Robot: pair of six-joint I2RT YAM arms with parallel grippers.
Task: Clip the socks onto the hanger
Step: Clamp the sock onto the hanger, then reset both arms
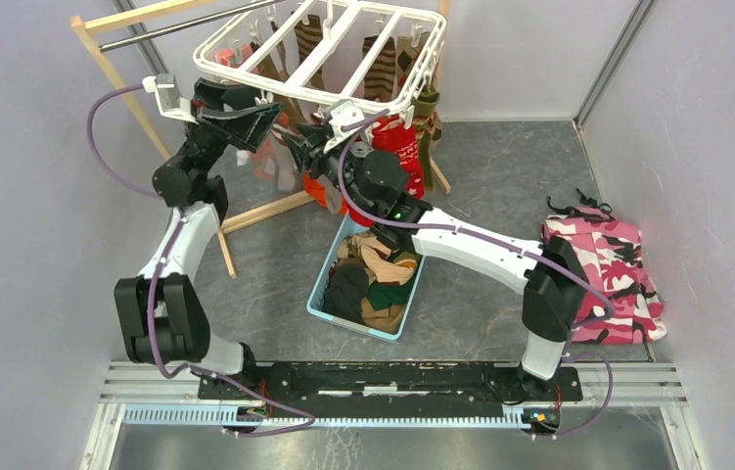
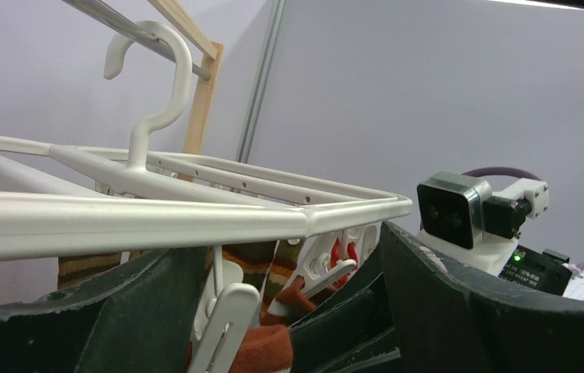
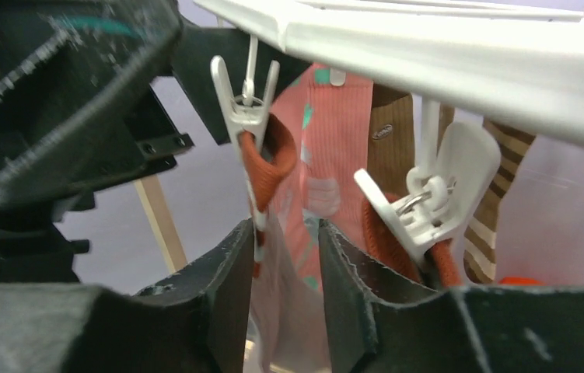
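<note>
The white hanger (image 1: 208,61) hangs from the metal rod at the top, with several striped socks clipped to it. Both grippers are raised under its near edge. My left gripper (image 1: 253,116) is open; in its wrist view (image 2: 285,264) a white clip (image 2: 222,326) and a rust sock cuff (image 2: 269,350) sit between its wide-apart fingers, under the hanger frame (image 2: 156,214). My right gripper (image 1: 310,137) is partly open around a pale cream sock (image 3: 288,311) that hangs between its fingers (image 3: 222,287). The sock's rust cuff (image 3: 269,163) is gripped by a clip (image 3: 243,109) under the frame (image 3: 428,47).
A second clip (image 3: 436,198) to the right holds another rust cuff. A light-blue basket (image 1: 319,294) of mixed socks stands on the floor below. A red patterned sock (image 1: 402,152) hangs nearby. A pink camouflage garment (image 1: 603,274) lies right. The wooden stand's leg (image 1: 265,211) crosses behind the basket.
</note>
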